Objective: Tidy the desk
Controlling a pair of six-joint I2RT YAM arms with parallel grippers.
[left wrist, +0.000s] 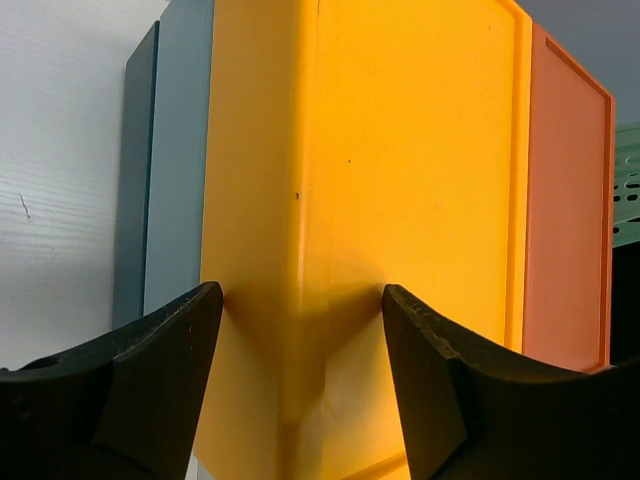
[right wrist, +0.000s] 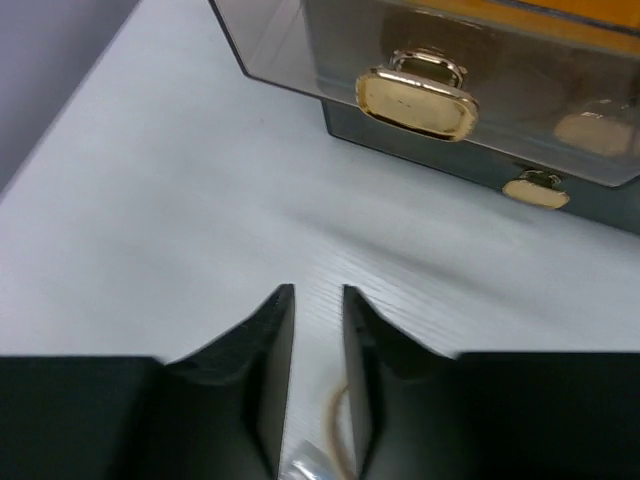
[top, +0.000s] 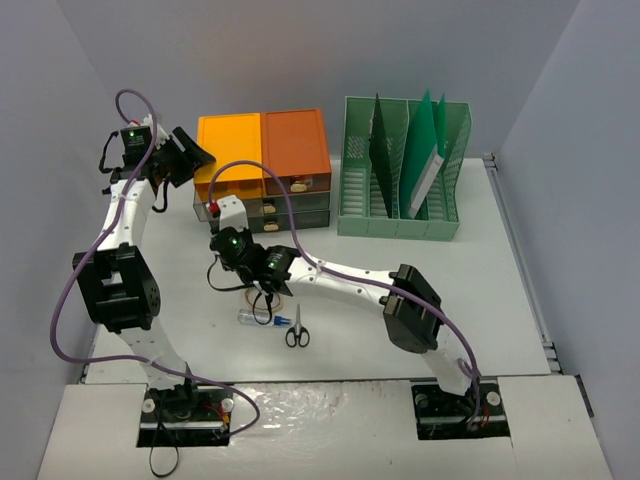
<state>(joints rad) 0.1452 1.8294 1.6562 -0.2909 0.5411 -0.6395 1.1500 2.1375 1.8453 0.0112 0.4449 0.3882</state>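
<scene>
Right end effector (right wrist: 317, 292), barely open and empty, hovers over the bench (right wrist: 150, 200), likely rigid, heavy, ungraspable, so grip its light scissors (top: 297, 335) instead; left end effector (left wrist: 302, 295) gapes astride the drawers (left wrist: 400, 150).

Free desk (top: 480, 290) before file rack (top: 400, 175), beside scissors (top: 297, 334)

a thin pale loop (right wrist: 337, 428) in the gap of the right end effector (right wrist: 318, 292) is cut off below; drawer contents (right wrist: 590, 130) blur behind smoky plastic.

Robot lab cell (mock office): grey partition walls (top: 300, 50), desk (top: 500, 300), file rack (top: 400, 228).
</scene>
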